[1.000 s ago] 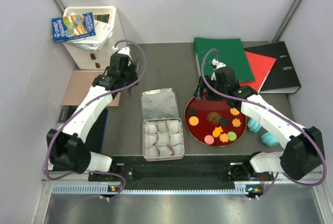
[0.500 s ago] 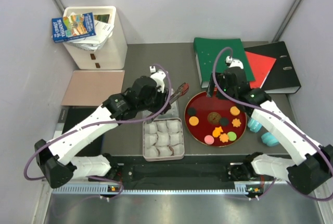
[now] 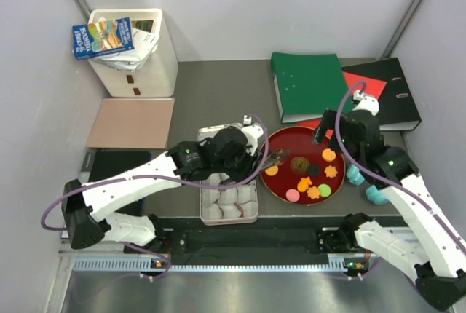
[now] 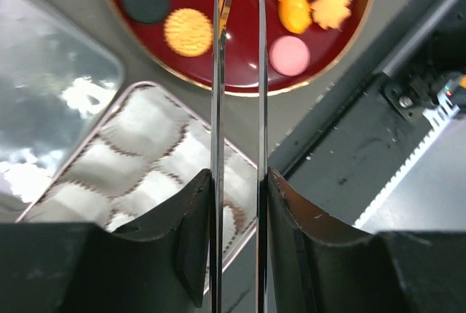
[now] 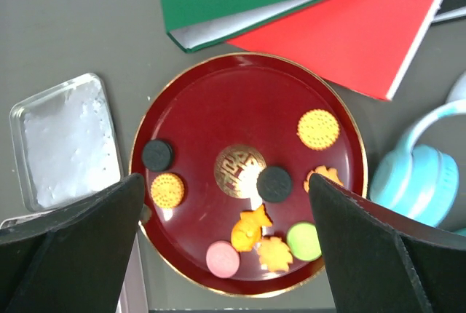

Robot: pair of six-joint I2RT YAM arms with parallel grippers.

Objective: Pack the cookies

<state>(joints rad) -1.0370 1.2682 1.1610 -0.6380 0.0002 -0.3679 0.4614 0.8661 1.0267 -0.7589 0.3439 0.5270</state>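
The cookies lie on a round red plate (image 3: 280,182): black rounds (image 5: 156,154), orange rounds (image 5: 167,189), orange shapes (image 5: 251,227), a pink one (image 5: 223,259), a green one (image 5: 303,241) and a larger brown-gold round (image 5: 240,169) in the middle. My left gripper (image 3: 251,154) is shut on metal tongs (image 4: 218,73), whose tips reach over the plate's left part near the orange round (image 4: 188,32). An open tin (image 3: 205,211) of white paper cups lies just under that arm. My right gripper (image 5: 226,196) is open wide and empty, high above the plate (image 5: 196,102).
The tin's lid (image 5: 69,138) lies behind the tin. Green (image 3: 309,84) and red (image 3: 368,87) folders and a black binder (image 3: 399,98) lie behind the plate. Turquoise headphones (image 3: 364,185) lie to its right. A white bin (image 3: 145,58) and a brown board (image 3: 131,122) are at back left.
My left arm has swung from the back left across the tin to the plate's left edge, carrying the tongs. My right gripper has risen and moved to the right, away from the plate.
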